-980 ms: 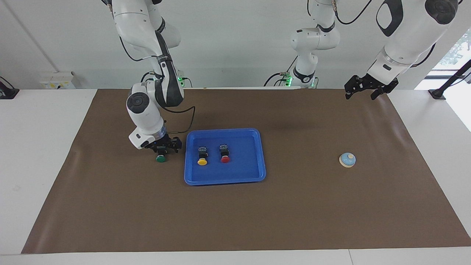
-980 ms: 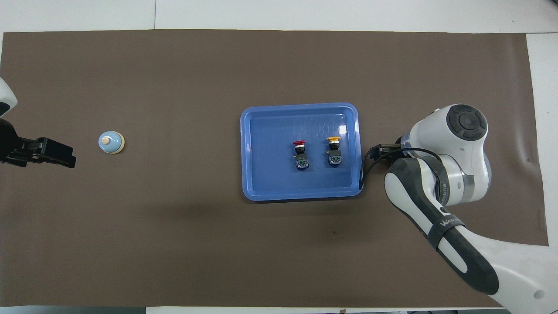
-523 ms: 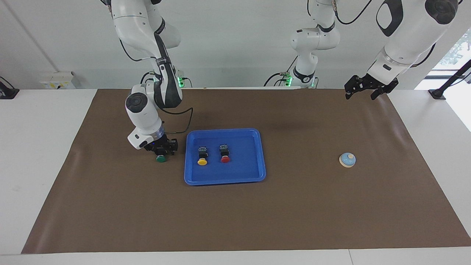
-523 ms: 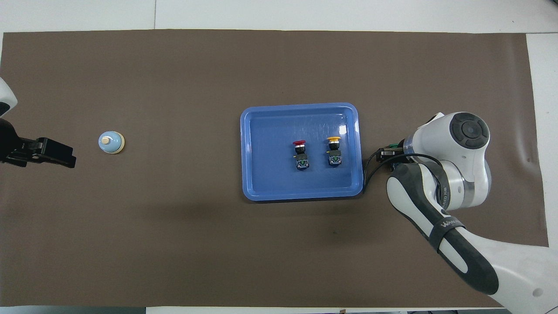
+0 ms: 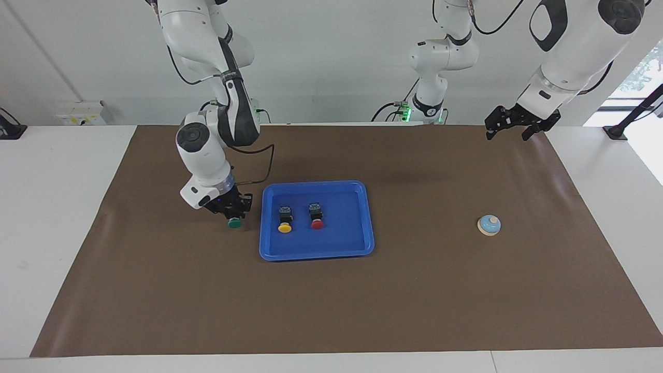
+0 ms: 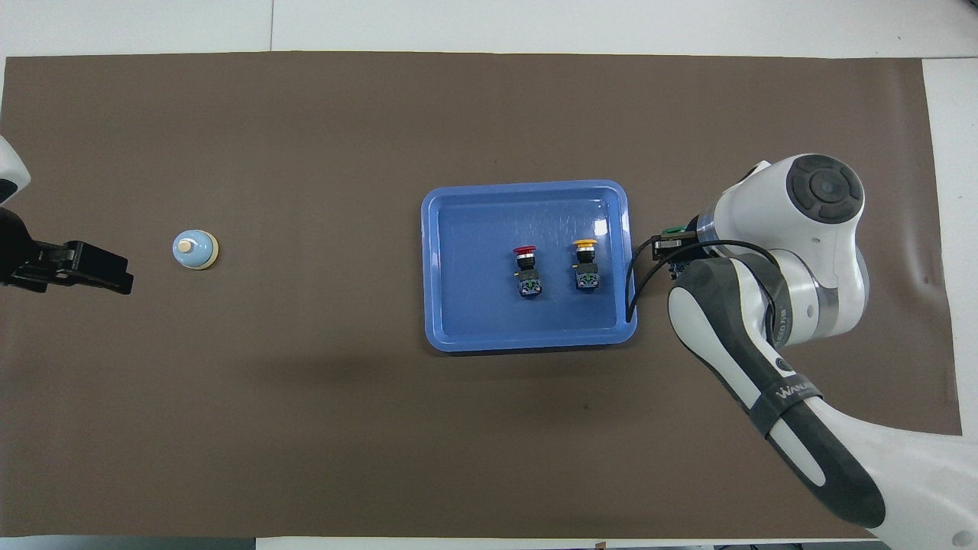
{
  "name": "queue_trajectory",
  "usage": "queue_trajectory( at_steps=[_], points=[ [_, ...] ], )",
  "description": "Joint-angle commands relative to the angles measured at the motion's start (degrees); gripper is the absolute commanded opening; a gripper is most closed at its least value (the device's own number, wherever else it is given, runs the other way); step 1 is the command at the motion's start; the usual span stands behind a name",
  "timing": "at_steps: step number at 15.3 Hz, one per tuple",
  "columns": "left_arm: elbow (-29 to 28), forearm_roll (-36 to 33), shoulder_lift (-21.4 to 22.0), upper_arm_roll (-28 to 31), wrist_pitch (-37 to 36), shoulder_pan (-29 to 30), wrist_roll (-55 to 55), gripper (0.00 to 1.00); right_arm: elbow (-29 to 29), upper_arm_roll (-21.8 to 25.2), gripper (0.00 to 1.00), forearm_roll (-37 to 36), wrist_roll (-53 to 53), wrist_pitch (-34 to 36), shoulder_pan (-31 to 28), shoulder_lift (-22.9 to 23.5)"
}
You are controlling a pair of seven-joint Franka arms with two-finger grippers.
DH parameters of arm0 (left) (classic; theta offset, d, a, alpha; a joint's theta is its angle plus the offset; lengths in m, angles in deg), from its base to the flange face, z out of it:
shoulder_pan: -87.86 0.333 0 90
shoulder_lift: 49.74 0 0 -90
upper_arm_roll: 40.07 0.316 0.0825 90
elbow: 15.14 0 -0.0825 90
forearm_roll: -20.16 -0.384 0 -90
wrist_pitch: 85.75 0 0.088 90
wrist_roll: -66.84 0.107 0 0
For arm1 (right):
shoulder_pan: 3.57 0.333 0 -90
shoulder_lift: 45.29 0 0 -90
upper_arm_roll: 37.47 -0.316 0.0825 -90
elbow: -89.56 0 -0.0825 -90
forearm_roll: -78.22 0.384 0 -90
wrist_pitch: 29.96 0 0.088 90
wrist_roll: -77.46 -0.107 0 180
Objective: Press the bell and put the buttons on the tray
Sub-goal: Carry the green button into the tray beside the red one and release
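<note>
My right gripper (image 5: 234, 211) is shut on the green button (image 5: 235, 223) and holds it low over the mat, beside the blue tray (image 5: 316, 254) at the right arm's end. The green cap shows in the overhead view (image 6: 673, 230) at the gripper (image 6: 672, 248). The yellow button (image 5: 284, 227) and the red button (image 5: 317, 224) lie in the tray (image 6: 527, 344). The light-blue bell (image 5: 489, 225) stands on the mat toward the left arm's end. My left gripper (image 5: 510, 129) waits open and raised, over the mat closer to the robots than the bell.
A brown mat (image 5: 331, 311) covers the table top, with white table edges around it. A black cable (image 6: 630, 294) from the right wrist hangs over the tray's rim.
My right gripper has shut on the green button and carried it a little toward the tray. The left arm has not moved.
</note>
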Motion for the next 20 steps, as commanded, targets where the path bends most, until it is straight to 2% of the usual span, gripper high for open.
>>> queue_trajectory(
  at_steps=[1,4,7,8,11,17,20],
  points=[
    [-0.6,-1.0,0.9,0.0,-0.3,0.1,-0.2,1.0,7.8,-0.2,0.0,0.4,-7.7,5.0,5.5,2.7],
    [-0.6,-1.0,0.9,0.0,-0.3,0.1,-0.2,1.0,13.3,-0.3,0.0,0.5,-16.8,6.4,11.4,6.2],
    [-0.6,-1.0,1.0,0.0,-0.3,0.1,-0.2,1.0,25.5,-0.3,0.0,1.9,-25.4,10.3,16.7,14.0],
    [-0.6,-1.0,0.9,0.0,-0.3,0.1,-0.2,1.0,27.1,-0.3,0.0,2.9,-26.8,10.0,18.6,15.7],
    [-0.6,-1.0,0.9,0.0,-0.3,0.1,-0.2,1.0,25.8,-0.3,0.0,3.0,-27.6,5.0,22.2,17.7],
    [-0.6,-1.0,0.9,0.0,-0.3,0.1,-0.2,1.0,18.8,-0.3,0.0,3.2,-27.6,-2.2,23.0,16.7],
    [-0.6,-1.0,0.9,0.0,-0.3,0.1,-0.2,1.0,17.4,-0.4,0.0,3.4,-27.5,-3.1,23.0,16.4]
  ],
)
